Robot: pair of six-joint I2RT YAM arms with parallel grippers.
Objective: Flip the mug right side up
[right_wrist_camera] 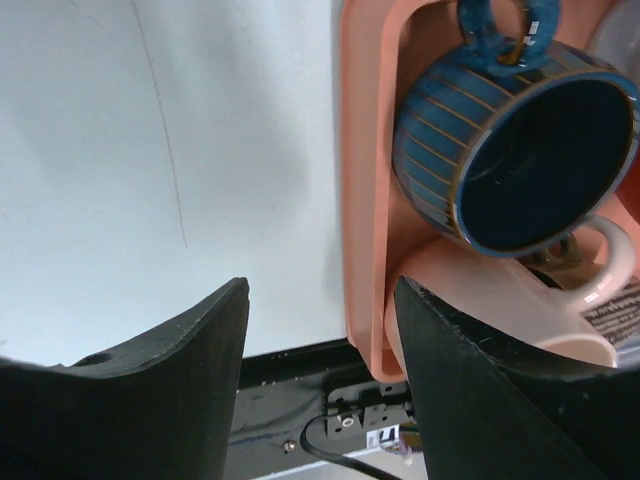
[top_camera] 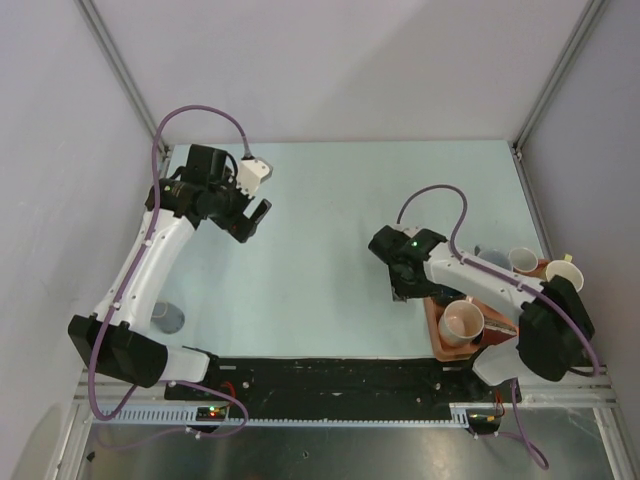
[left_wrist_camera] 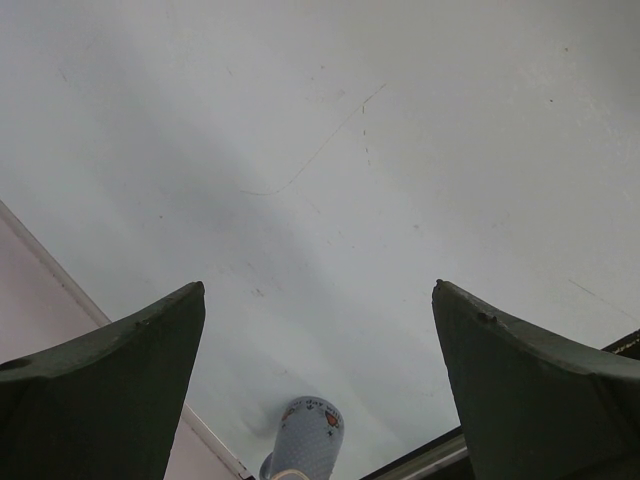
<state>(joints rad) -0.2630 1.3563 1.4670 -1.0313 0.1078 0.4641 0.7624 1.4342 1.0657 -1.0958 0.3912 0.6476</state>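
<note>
Right wrist shows the glossy, gold-ribbed blue mug [right_wrist_camera: 470, 130] on its side in a smooth salmon tray [right_wrist_camera: 360, 200], worktop [right_wrist_camera: 150, 150] near-right corner. Right fingers [right_wrist_camera: 150, 400] and left fingers [left_wrist_camera: 100, 390] both spread wide.

Layout: tray [top_camera: 433, 322] at my near right; in it, upper mug [right_wrist_camera: 470, 130] rests on lower mug [right_wrist_camera: 540, 310]; lone mug [top_camera: 168, 318] at near left beside my left arm [top_camera: 150, 260].

My white left arm [top_camera: 150, 260] stretches forward along the left side. Its black two-finger left gripper [top_camera: 252, 222] is raised off the surface, jaws spread wide. My white right arm [top_camera: 480, 280] bends inward toward centre. The right gripper [right_wrist_camera: 320, 290] is angled down, jaws parted.
</note>
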